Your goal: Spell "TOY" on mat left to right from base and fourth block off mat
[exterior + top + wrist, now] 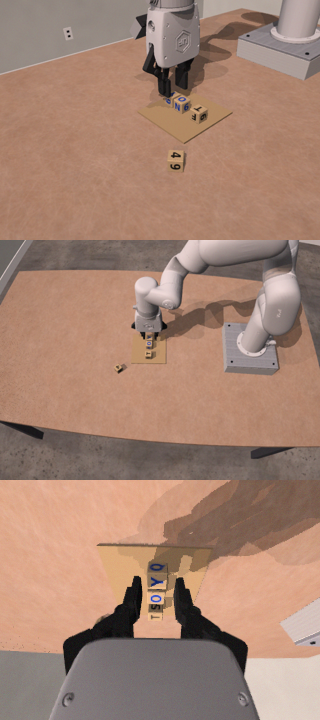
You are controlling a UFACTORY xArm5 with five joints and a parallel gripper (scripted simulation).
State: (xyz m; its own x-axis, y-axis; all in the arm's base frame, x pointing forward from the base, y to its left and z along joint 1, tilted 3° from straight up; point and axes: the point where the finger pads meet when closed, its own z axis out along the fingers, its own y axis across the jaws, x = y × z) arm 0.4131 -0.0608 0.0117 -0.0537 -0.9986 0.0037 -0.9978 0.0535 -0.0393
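Observation:
The mat lies flat. The T block, the O block and the Y block stand on it in a nearly straight row, T at the left as seen from the base. O and Y are close together; a small gap separates T from O. My gripper is partly open and empty, its fingertips low over the Y block, one to each side; a finger partly hides Y in the exterior view.
The fourth block, showing a 4 on top, lies turned on the table off the mat, beyond its corner on the T side. The robot's base stands well away from the mat.

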